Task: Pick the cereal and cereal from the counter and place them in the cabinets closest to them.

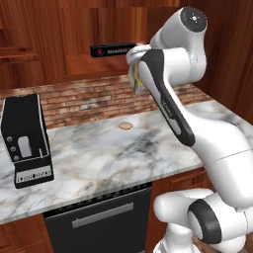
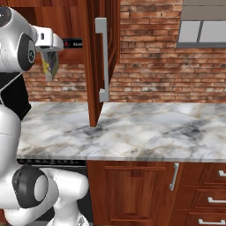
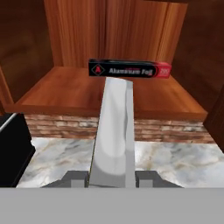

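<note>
Hand clamped on a pale grey cereal box, fingers pressed against either side. Box held up in the air, well above the counter, hanging below the hand in the right base view with its yellow picture showing. Sitting just in front of the open cabinet, about level with its wooden shelf. Long black-and-red foil box lying on that shelf toward the back. Down on the counter: black toaster-looking appliance off to the left, small tan round thing near the brick backsplash. Cabinet door swung open, silver handle on it.
</note>
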Controlling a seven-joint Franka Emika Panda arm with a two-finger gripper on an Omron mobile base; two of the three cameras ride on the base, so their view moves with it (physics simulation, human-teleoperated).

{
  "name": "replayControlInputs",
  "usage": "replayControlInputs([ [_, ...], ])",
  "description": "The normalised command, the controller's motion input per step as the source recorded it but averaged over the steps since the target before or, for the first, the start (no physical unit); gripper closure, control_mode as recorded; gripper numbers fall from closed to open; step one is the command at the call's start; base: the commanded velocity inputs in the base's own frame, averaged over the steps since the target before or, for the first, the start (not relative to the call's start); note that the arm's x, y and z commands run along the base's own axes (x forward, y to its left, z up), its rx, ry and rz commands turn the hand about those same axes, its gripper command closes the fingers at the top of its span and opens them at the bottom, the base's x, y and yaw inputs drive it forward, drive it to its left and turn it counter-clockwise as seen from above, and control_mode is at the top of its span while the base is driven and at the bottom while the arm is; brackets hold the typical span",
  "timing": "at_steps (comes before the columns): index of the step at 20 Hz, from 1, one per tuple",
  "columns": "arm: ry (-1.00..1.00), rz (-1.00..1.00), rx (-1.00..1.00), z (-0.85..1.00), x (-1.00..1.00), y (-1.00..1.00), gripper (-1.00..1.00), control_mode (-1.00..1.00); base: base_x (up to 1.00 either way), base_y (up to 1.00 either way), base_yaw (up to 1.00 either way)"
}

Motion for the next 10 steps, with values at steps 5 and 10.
replayControlInputs([
  [5, 0.00, 0.01, -0.01, 0.09, 0.49, 0.07, 1.00, -1.00, 0.00, 0.00, 0.00],
  [10, 0.00, 0.00, -0.05, 0.02, 0.42, 0.13, 1.00, -1.00, 0.00, 0.00, 0.00],
])
